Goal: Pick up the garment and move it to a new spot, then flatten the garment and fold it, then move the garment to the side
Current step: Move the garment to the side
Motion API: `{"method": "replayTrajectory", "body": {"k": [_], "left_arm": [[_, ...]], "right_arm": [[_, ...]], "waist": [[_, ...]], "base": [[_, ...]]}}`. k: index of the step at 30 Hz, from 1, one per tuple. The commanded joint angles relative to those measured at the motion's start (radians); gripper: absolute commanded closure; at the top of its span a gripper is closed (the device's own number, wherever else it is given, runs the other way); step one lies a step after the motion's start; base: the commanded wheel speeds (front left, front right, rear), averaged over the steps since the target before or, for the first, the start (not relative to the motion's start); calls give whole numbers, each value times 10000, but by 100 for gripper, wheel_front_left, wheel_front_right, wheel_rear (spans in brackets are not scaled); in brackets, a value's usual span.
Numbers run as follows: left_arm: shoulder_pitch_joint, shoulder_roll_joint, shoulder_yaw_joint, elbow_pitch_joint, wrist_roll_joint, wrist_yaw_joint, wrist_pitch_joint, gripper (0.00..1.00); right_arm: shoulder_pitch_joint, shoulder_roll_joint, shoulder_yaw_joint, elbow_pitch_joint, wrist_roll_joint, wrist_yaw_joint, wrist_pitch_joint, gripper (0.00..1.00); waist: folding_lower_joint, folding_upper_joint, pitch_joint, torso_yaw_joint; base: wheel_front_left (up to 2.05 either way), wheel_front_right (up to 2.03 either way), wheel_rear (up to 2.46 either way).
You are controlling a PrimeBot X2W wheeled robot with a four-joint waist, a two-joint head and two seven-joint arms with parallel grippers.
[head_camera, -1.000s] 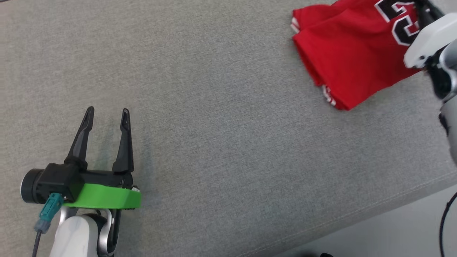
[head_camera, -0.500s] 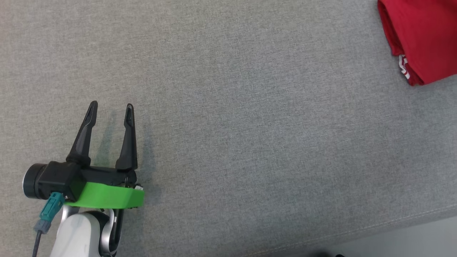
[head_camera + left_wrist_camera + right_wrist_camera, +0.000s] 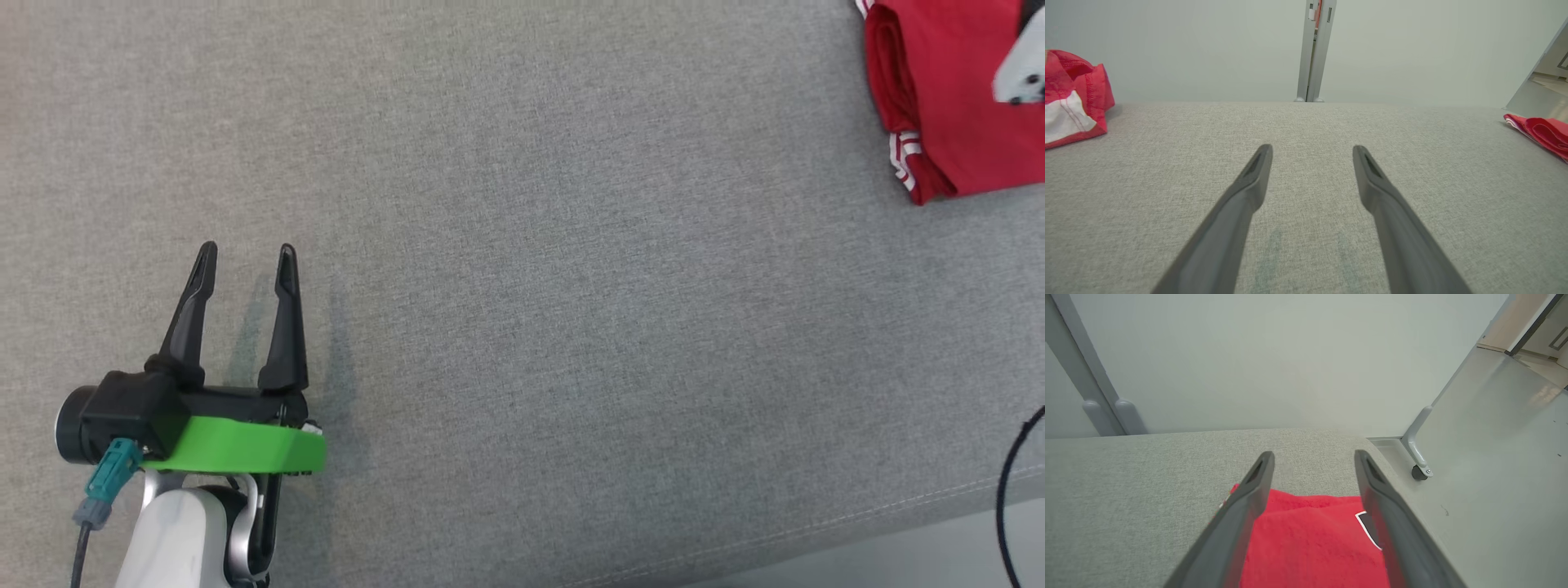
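The folded red garment [image 3: 939,106] lies at the far right end of the grey fabric counter [image 3: 571,286], close to its corner. The right gripper [image 3: 1314,457] hangs over the garment, fingers spread wide and clasping nothing. Well apart, at the near left, the left gripper [image 3: 243,255] is poised over bare fabric, fingers likewise spread and empty. Another red-and-white cloth [image 3: 1073,102] lies at the far left.

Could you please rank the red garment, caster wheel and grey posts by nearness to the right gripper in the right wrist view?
1. red garment, directly beneath the jaws.
2. caster wheel, right, past the table corner.
3. grey posts, far left.
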State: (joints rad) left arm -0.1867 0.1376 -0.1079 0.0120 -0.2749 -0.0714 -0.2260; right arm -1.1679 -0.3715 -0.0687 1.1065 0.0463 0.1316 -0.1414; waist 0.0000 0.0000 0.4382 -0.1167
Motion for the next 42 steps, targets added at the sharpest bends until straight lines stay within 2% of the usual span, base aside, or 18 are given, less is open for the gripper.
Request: {"method": "replayTrajectory", "body": {"k": [1,11,17,22,31,37,42], "left_arm": [[-215,-30,58,107,-112,44,-70,0],[-98,-319,484,1442,-669,115,-316,0],[472,-503,755,2113,-811,181,-388,0],[1030,-639,992,2212,-720,182,-399,0],[1927,-796,1044,2007,-501,208,-396,0],[2151,-839,984,1844,-428,268,-397,0],[2233,-853,950,1770,-418,280,-396,0]], "right_arm": [[110,107,178,-33,91,-19,-124,0],[1878,1243,1536,-487,1184,-19,-1004,0],[3625,1762,1931,-1572,1973,-19,-1229,0],[5172,1923,1825,-3252,1885,-17,-1238,0],[8354,2853,1127,-6347,1203,-17,-1237,0],[9753,3150,968,-7299,1020,-17,-1238,0],[10276,3205,986,-7712,1183,-17,-1231,0]], "waist": [[0,0,-312,-18],[0,0,-1722,140],[0,0,-2596,399],[0,0,-3065,639],[0,0,-3752,1115],[0,0,-4010,1213],[0,0,-4077,1159]], "base": [[0,0,0],[0,0,0],[0,0,0],[0,0,0],[0,0,0],[0,0,0],[0,0,0]]}}
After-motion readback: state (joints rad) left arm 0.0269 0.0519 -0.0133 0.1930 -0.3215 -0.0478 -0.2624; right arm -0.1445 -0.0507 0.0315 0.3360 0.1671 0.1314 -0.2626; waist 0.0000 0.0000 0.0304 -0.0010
